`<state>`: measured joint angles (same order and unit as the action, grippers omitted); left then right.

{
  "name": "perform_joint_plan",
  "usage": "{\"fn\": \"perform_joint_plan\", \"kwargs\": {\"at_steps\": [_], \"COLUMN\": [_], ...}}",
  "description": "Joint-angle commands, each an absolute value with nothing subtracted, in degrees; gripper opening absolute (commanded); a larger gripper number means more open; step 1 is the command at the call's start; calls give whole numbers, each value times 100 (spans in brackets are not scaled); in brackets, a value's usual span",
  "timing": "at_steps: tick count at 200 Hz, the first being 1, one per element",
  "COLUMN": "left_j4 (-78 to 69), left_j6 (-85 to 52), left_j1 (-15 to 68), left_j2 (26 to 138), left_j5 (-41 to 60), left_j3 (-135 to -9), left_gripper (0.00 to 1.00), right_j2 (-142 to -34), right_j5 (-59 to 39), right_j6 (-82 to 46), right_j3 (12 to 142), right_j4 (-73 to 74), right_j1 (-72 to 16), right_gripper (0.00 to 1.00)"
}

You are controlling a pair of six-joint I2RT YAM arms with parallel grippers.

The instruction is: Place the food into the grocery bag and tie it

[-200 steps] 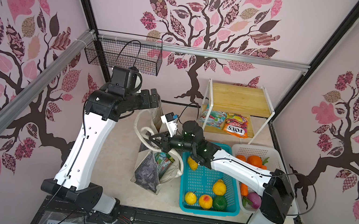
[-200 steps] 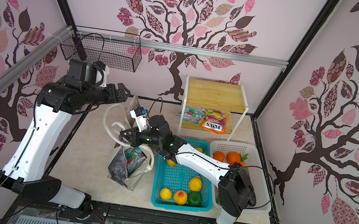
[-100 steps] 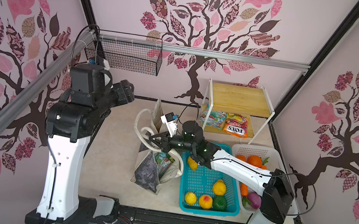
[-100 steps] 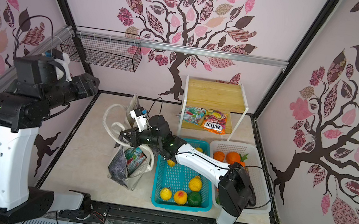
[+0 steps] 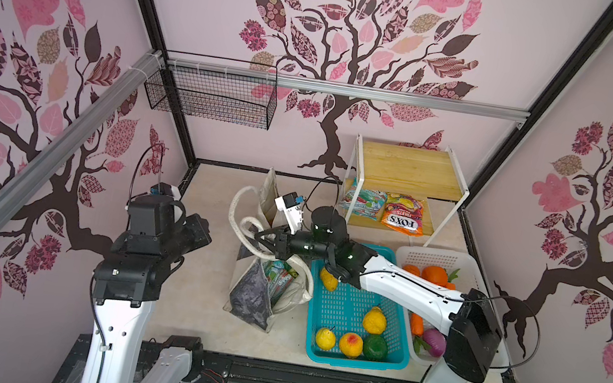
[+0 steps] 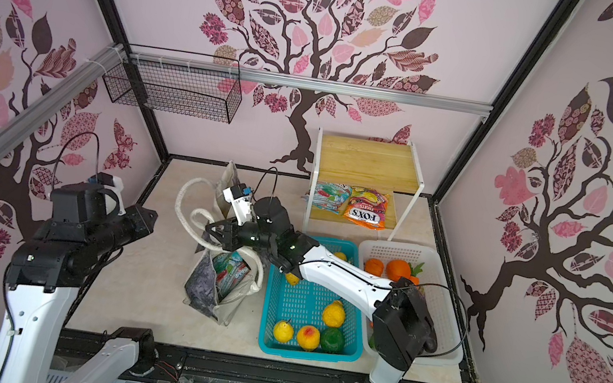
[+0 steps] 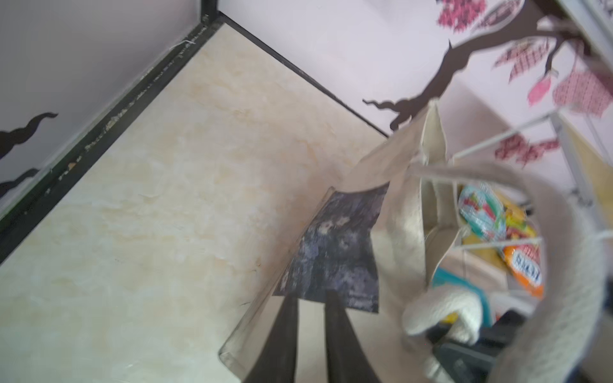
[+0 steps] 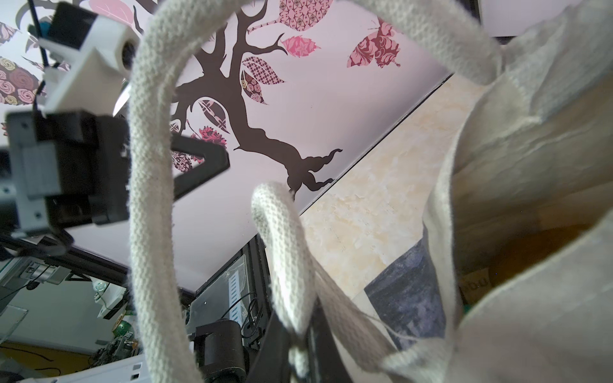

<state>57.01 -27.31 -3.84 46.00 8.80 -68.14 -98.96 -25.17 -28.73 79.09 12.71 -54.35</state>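
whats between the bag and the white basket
The teal basket sits between the bag and the white basket, as both top views show.

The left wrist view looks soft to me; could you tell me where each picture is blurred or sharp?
Left wrist view: smeared throughout, the grocery bag and snack packets fuzzy; right wrist view: strap handle weave crisp, near canvas soft; both top views: sharp, evenly lit.
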Motion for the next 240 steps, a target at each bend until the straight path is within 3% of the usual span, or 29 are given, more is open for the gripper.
{"fn": "perform_joint_plan", "kwargs": {"at_steps": [1,40,100,130,170,184,199,240], "left_j4": [4478,2584,1155,1343,1314,1160,628,52], "left_j6": [-2610,-3261,-3244,-3049,-3187,-3212,-3486,-3752], "left_j1": [-396,-347,267,500,500,505,508,509], "left_j2": [4244,3451,3258,3413,3079,3322,3452,3123], "left_j5": [2033,2351,2652,2577,2193,2572,2836,2799], "left_j3": [-5891,-4445,-3915,-3881,-3673,-3694,-3543,-3098], "left_gripper": [35,52,55,47,47,40,40,23], "right_j2": [-9872,-9872,-9738,-9747,-9721,-9731,-9706,-9593], "right_j5": [-2644,-2673,-2684,-2742,-2747,-2874,-2957,-2927], "right_j6": [-3031,-3057,-3014,-3058,-3015,-3039,-3080,-3094], "right_j3": [7996,8127,8194,8229,8266,8288,8297,8282], "right_j4": [1285,1033,765,782,703,712,729,650], "right_j1": [-5506,-5511,-5513,-5511,-5510,-5512,-5509,-5485], "right_gripper": [0,0,0,0,0,0,0,0]}}
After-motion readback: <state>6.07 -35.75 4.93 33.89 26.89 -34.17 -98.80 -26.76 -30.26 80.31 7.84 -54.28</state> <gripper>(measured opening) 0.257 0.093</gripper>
